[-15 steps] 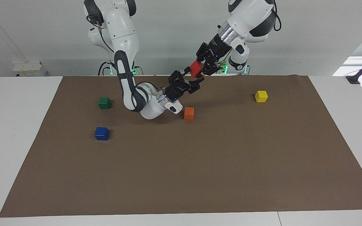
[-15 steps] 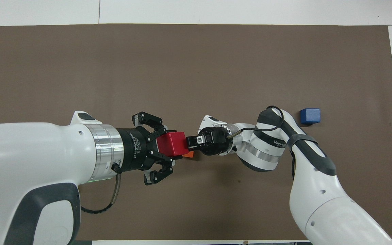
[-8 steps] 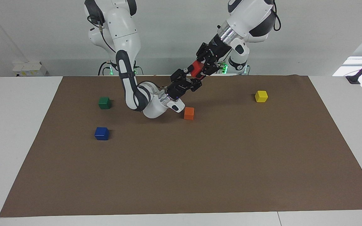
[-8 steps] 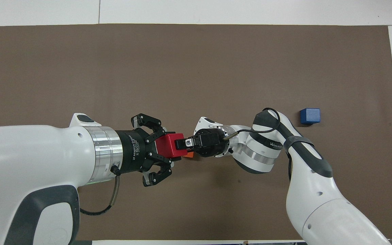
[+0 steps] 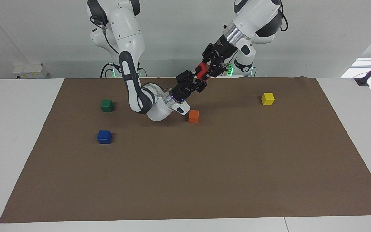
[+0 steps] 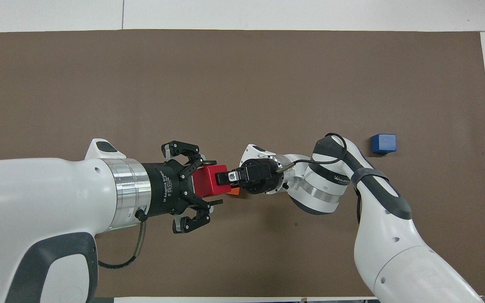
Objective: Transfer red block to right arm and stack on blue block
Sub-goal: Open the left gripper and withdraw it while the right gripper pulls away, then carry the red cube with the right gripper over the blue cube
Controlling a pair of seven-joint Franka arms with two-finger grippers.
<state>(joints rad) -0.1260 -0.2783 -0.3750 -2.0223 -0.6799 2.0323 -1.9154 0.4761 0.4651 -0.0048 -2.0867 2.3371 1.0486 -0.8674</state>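
Red block (image 5: 201, 71) (image 6: 210, 180): held aloft between the two grippers, over the brown mat (image 5: 204, 167) (image 6: 242, 84) near the robots' edge and above the orange block (image 5: 193, 116) (image 6: 234, 191); no container is present, every other block stands loose on the mat.
Left gripper (image 5: 206, 71) (image 6: 207, 182): arm entering from the left base, fingers spread wide to either side of the red block, no longer pressing its faces.
Right gripper (image 5: 194, 80) (image 6: 222, 178): arm bent low over the mat, wrist turned upward, fingers narrowed onto the block's end face; grip appears to hold the block.
Blue block (image 5: 104, 137) (image 6: 383, 143): alone on the mat toward the right arm's end, nothing on it.
Green block (image 5: 107, 105): same end, nearer the robots than the blue block.
Yellow block (image 5: 267, 99): toward the left arm's end.
Tabletop (image 5: 18, 129) (image 6: 310, 12): white, carrying the mat.
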